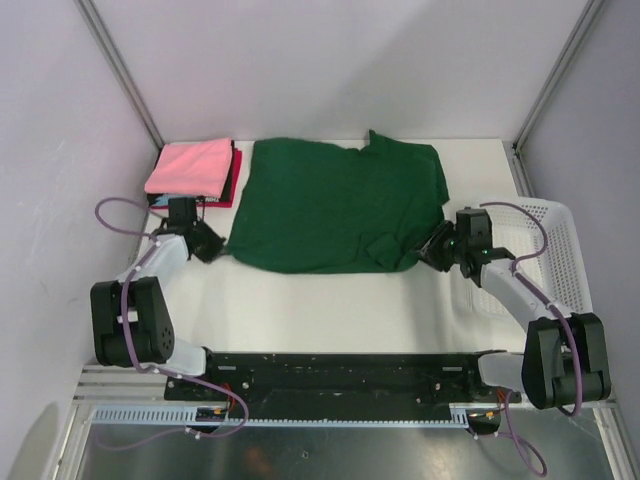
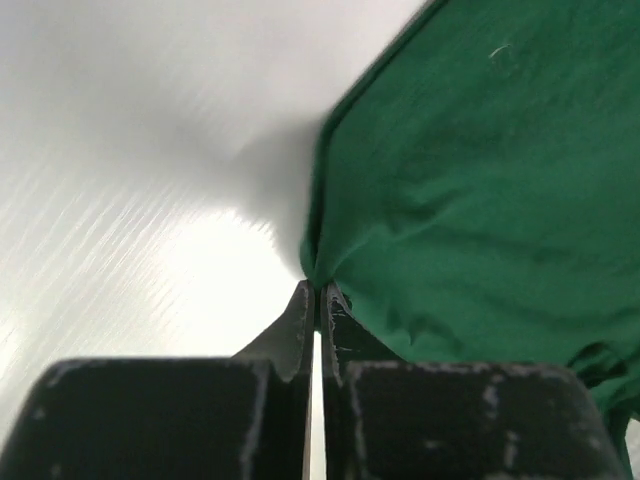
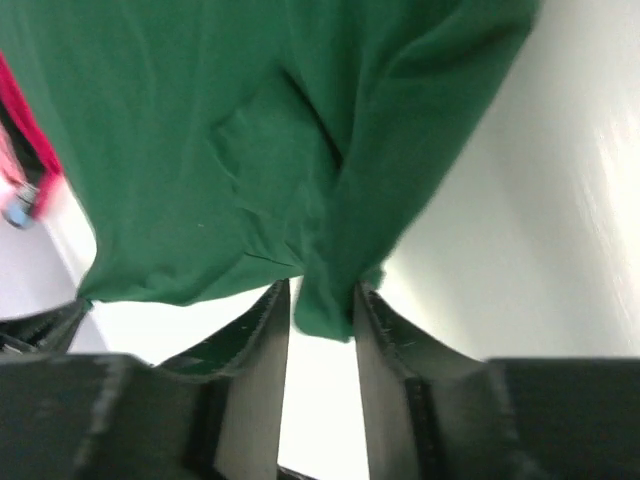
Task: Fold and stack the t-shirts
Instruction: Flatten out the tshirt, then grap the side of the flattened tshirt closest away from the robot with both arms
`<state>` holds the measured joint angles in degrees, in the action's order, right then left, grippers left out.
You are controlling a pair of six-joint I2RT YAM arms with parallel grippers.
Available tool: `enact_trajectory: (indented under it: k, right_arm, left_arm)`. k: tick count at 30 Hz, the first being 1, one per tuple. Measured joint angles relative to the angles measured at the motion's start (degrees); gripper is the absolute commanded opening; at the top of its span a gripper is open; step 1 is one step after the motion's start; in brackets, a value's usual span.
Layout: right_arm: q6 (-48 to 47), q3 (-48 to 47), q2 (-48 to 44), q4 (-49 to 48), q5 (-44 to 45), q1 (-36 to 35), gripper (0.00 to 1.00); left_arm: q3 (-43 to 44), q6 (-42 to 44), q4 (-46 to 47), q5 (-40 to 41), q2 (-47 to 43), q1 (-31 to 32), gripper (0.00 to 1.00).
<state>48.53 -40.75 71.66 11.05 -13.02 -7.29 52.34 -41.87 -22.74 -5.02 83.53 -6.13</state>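
Observation:
The large dark green t-shirt [image 1: 340,205] lies spread across the back middle of the white table. My left gripper [image 1: 213,248] is at its near left corner, and in the left wrist view the gripper [image 2: 318,290] is shut on the edge of the shirt [image 2: 480,180]. My right gripper [image 1: 432,250] is at the near right corner. In the right wrist view its jaws [image 3: 322,300] stand apart with a fold of the green shirt [image 3: 200,150] hanging between them, against the right finger. A folded stack with pink on top [image 1: 190,165] sits at the back left.
A white mesh basket [image 1: 545,250] stands at the right edge, just behind my right arm. The folded stack's red layer [image 3: 30,130] shows at the left of the right wrist view. Grey walls close in the back and sides.

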Motion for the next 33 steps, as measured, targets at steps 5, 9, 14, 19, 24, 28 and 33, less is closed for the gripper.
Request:
enact_trajectory:
  k: [5, 9, 14, 19, 24, 28, 33]
  right_arm:
    - [-0.8, 1.8, -2.7, 5.0, 0.8, -4.9, 0.57]
    - [-2.8, 1.1, -7.6, 8.5, 4.5, -9.1, 0.59]
    - [-6.6, -5.2, -4.1, 14.1, 13.6, -15.0, 0.61]
    - [-9.3, -9.9, -1.3, 16.8, 20.4, -20.1, 0.62]
    - [-10.4, -11.4, 3.1, 17.0, 22.5, -20.9, 0.61]
    - [-10.7, -11.4, 7.7, 17.5, 23.3, -21.2, 0.61]
    - [-10.8, -11.3, 9.5, 18.0, 24.2, -22.8, 0.61]
  left_arm:
    - [-6.8, -0.3, -1.1, -0.2, -2.2, -0.1, 0.26]
    - [-6.9, 0.3, -0.1, -0.1, -6.4, -0.2, 0.30]
    - [-5.9, 1.5, -0.1, 0.8, -9.7, -0.2, 0.31]
    - [-5.7, 2.9, -0.7, 3.3, -11.9, -0.3, 0.29]
    - [-5.7, 3.3, -0.9, 4.5, -11.2, 0.2, 0.25]
    - [-5.7, 3.3, -1.0, 5.4, -7.5, 1.6, 0.24]
    - [-7.1, 2.6, -1.3, 7.9, -4.8, 2.4, 0.29]
